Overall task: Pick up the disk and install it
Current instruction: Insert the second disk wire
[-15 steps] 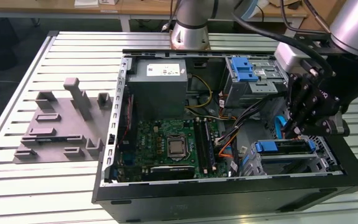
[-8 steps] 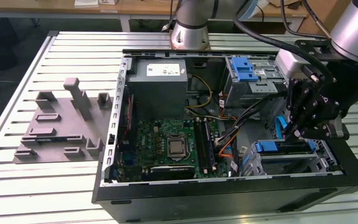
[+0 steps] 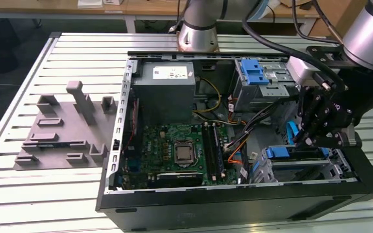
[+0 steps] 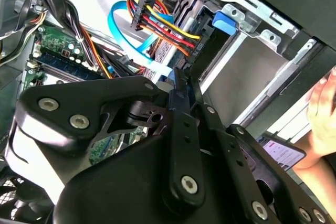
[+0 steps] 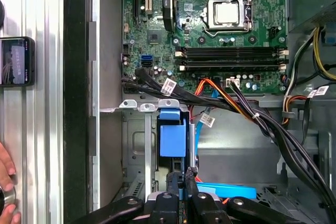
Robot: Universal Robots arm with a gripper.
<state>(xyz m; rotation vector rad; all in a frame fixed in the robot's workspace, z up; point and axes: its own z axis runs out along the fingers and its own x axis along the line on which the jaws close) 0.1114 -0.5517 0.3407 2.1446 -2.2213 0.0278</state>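
A slatted metal table (image 3: 76, 194) carries an open computer case (image 3: 238, 204), with a grey moulded fixture (image 3: 57, 131) at the frame's left. At the exterior view's right the gripper (image 3: 313, 141) hangs inside the case, its fingers (image 5: 181, 182) pinched together on the thin edge of the disk (image 3: 293, 134) (its blue carrier shows just beside them). Directly beneath sits the drive cage (image 3: 303, 162) with a blue latch (image 5: 172, 140). The case also holds a motherboard (image 3: 173, 150) and a power supply (image 3: 163, 94).

A slatted metal table (image 3: 63, 53) carries the open computer case (image 3: 238, 204) and a grey fixture plate (image 3: 63, 131).
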